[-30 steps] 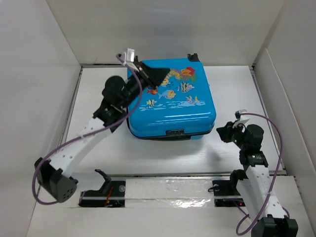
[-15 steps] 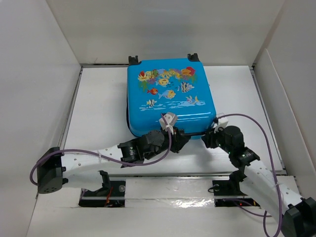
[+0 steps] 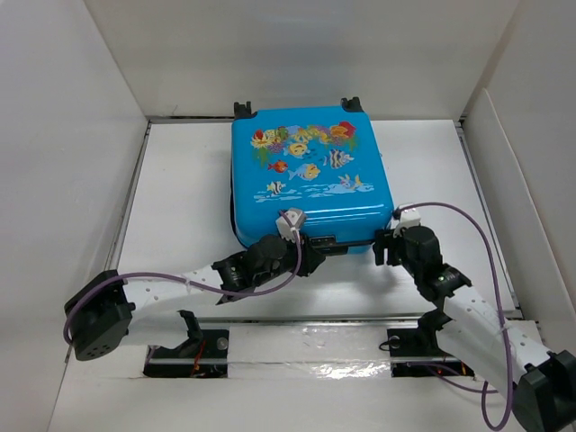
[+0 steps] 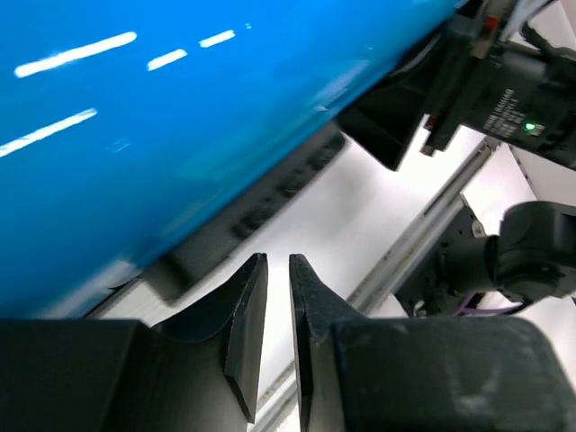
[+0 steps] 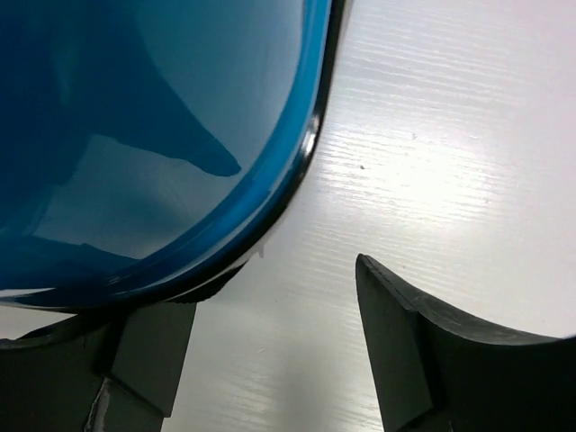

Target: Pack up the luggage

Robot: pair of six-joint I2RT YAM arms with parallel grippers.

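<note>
Luggage (image 3: 310, 180) lies flat on the desk (image 3: 180, 180), lid shut, wheels at the far side. My left end effector (image 4: 277, 263) sits by the front lock (image 3: 317, 241), barely cracked open and empty. My right end effector (image 5: 261, 301) is released wide at the near-right corner. Probably the closing stage. Next I brace the corner and work the lock.

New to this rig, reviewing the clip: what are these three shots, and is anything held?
Two white robot arms, the left arm and the right arm, are bolted at the near edge of a table. The wide picture comes from a fixed camera above and behind them; the other two from a camera on each wrist, looking past its own fingers. A blue suitcase with a fish print lies flat and closed on the table. The left gripper has its fingers a narrow gap apart, nothing between. The right gripper is wide open at the case's near right corner. Nothing is held.
</note>
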